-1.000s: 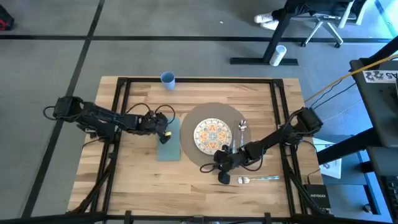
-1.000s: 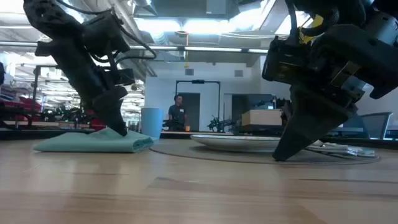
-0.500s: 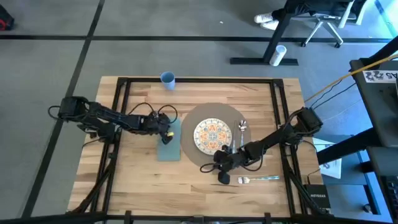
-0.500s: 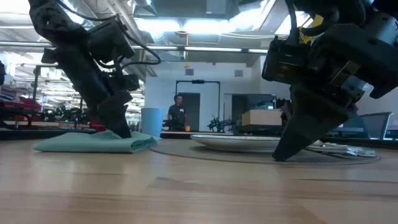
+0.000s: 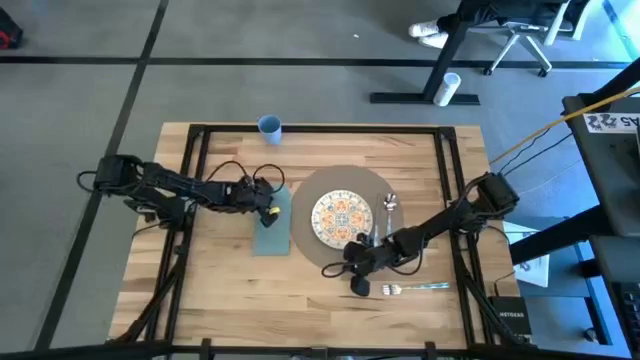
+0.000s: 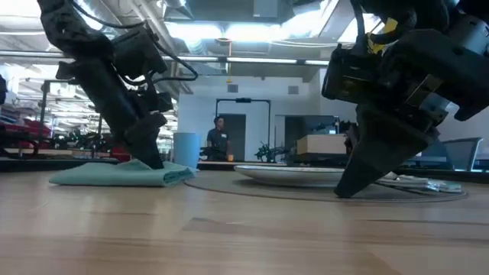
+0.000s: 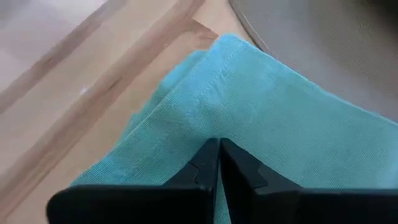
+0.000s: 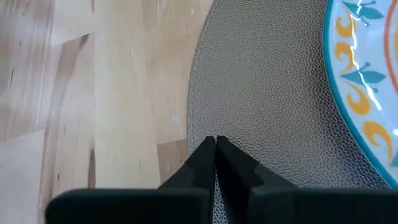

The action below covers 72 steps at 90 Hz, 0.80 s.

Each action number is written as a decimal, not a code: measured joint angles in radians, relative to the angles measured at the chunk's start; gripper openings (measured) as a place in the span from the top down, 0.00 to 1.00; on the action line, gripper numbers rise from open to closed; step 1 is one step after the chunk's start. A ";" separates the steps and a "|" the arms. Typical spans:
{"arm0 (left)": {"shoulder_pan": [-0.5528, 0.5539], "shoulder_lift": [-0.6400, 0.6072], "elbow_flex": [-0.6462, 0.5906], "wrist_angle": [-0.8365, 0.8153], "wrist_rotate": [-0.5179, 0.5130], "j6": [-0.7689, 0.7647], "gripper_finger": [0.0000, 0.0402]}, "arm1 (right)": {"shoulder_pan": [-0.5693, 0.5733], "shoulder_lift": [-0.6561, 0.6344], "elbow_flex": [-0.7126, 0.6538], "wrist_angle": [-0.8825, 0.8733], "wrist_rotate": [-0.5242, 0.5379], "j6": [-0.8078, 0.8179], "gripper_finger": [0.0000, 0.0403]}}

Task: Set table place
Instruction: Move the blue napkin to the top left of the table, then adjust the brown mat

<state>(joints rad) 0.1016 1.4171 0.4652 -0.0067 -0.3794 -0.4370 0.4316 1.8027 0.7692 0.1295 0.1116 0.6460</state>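
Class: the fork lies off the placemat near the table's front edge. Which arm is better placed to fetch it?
Right. The right gripper sits at the placemat edge beside the fork; the left gripper is on the napkin.

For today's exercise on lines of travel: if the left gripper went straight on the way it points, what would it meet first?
The left gripper, shut, points down at the folded teal cloth napkin; it seems already touching it.

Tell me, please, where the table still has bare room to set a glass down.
Bare wood lies on the table before the teal napkin and between the blue cup and the placemat. Crowded: the placemat, with plate, spoon, right gripper; left gripper pins the napkin.
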 joint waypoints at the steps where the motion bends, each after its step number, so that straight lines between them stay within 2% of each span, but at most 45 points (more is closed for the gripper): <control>1: 0.001 0.000 0.000 0.000 0.000 0.000 1.00 | 0.000 0.000 0.000 0.000 0.000 0.000 1.00; 32: -0.013 -0.001 0.068 0.006 -0.030 0.025 1.00 | 0.000 0.000 0.000 0.000 0.000 0.000 1.00; 51: -0.072 -0.001 0.161 -0.108 -0.031 0.016 1.00 | 0.000 0.000 0.000 0.000 0.000 0.000 1.00; 72: -0.178 -0.001 0.212 -0.432 -0.062 -0.276 1.00 | 0.000 0.000 0.000 -0.001 -0.001 -0.001 1.00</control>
<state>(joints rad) -0.0760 1.4158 0.6767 -0.4390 -0.4416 -0.7129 0.4316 1.8027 0.7692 0.1284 0.1108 0.6453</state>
